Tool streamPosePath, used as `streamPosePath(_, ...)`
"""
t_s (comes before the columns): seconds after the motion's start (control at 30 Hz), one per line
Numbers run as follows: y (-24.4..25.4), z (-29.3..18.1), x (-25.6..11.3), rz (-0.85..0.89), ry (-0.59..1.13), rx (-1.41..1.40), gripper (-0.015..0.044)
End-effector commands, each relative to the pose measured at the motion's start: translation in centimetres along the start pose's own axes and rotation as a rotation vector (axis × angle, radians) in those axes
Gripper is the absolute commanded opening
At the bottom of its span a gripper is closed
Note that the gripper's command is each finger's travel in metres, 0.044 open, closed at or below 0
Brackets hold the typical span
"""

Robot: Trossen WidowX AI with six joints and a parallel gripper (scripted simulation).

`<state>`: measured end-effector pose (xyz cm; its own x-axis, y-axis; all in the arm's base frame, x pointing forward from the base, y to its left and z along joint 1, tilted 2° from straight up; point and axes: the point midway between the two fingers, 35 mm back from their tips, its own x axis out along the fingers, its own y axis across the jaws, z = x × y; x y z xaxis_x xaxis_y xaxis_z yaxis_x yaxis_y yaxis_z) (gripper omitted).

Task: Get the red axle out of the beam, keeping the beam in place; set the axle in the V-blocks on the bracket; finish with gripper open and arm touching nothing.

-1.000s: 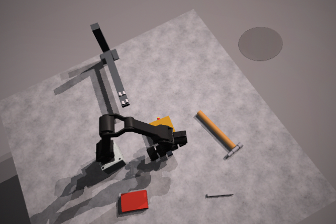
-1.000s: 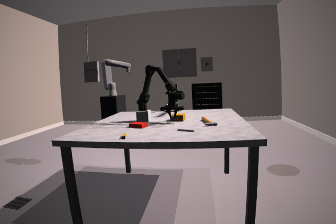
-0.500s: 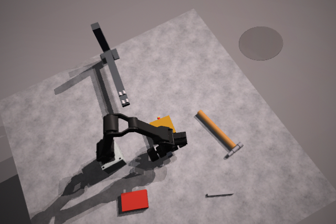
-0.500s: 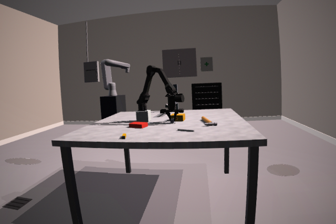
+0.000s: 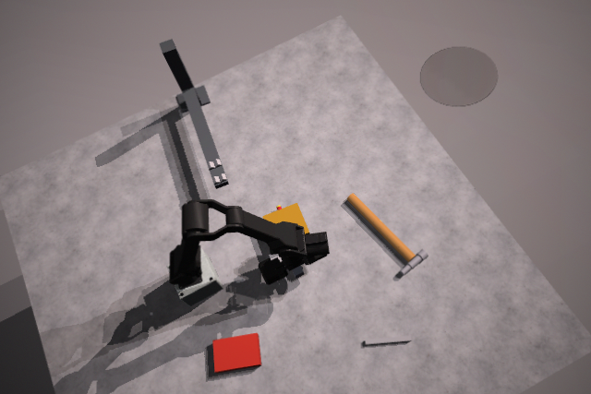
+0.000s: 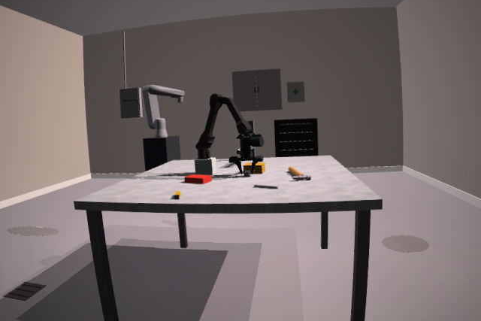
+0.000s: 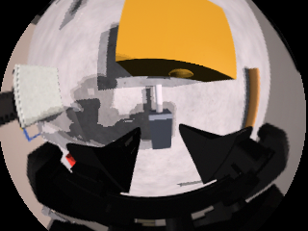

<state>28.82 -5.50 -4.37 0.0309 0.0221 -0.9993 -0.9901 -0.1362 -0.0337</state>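
With its fingers apart either side of the pin's grey head [image 5: 296, 273] [image 6: 246, 174] [image 7: 161, 133], the tool [image 5: 285, 269] [image 6: 246, 172] [image 7: 160, 129] faces the beam [image 5: 290, 214] [image 6: 260, 165] [image 7: 175, 34]; the axle [image 5: 279, 208] pokes out opposite.

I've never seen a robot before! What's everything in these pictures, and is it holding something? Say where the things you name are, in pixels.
The black machine is a robot arm [image 5: 259, 225] [image 6: 210, 123]. One picture looks down from above, one looks across the room, and one looks from the arm's wrist past its jaws. On the table lie a yellow block [image 5: 288, 214] [image 6: 259, 168] [image 7: 178, 34], a red block [image 5: 236, 352] [image 6: 198, 179] [image 7: 71, 159] and a hammer [image 5: 381, 227] [image 6: 295, 171] [image 7: 253, 96]. The jaws are open, with a small grey block [image 5: 296, 272] [image 6: 246, 174] [image 7: 161, 135] between them, but they hold nothing.
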Motion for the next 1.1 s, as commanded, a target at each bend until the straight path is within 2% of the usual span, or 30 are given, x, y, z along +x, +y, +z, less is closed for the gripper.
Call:
streamPosePath(0.0,-0.1,0.0,-0.6,0.004,-0.001,0.004,0.0368)
streamPosePath(0.1,-0.1,0.0,-1.3,0.006,-0.002,0.004,0.044)
streamPosePath(1.07,-0.1,0.0,-6.2,0.005,-0.002,0.004,0.044)
